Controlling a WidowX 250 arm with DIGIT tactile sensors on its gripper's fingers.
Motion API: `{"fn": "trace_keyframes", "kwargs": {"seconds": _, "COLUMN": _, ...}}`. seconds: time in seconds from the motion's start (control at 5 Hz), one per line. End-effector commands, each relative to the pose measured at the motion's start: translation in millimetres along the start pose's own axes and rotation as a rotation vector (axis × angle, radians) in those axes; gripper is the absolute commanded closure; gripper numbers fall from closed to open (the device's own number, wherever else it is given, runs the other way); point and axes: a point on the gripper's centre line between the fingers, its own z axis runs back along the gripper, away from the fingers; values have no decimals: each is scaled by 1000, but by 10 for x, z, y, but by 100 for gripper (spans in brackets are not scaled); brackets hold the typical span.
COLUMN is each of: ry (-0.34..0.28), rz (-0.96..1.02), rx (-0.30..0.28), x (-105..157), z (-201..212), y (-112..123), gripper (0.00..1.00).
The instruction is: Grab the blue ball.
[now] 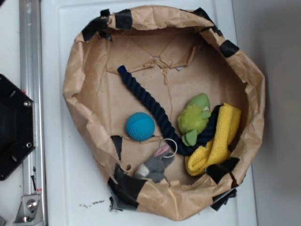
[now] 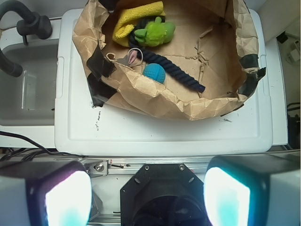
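High above the crumpled brown paper bag [image 1: 84, 75] we hover with our gripper [image 2: 147, 197] wide open and empty, reach not yet begun, needing to descend onto the small teal-blue dimpled rubber ball [image 1: 140, 126] beside the dark navy twisted rope [image 1: 149, 104].

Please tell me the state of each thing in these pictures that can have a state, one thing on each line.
Paper bag: open, sides rolled down, taped.
Blue ball: loose on the bag floor, not held.
Rope: lying stretched out, one end under the green toy.
Green toy: lying beside the yellow cloth.
Yellow cloth: folded.
Gray toy: lying against the bag wall.
Gripper: jaws open, empty, outside the bag.
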Motion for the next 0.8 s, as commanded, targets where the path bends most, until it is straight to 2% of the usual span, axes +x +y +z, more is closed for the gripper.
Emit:
{"fn": "trace_keyframes", "kwargs": {"seconds": 0.0, "ry": 0, "rz": 0, "rx": 0, "x": 0, "z": 0, "y": 0, "gripper": 0}}
{"fn": "trace_keyframes", "kwargs": {"seconds": 0.2, "ry": 95, "rz": 74, "rx": 129, "x": 398, "z": -456, "y": 216, "gripper": 0}}
{"fn": "trace_keyframes", "kwargs": {"seconds": 0.6, "ry": 58, "rz": 196, "rx": 36, "x": 1033, "z": -991, "y": 446, "gripper": 0}}
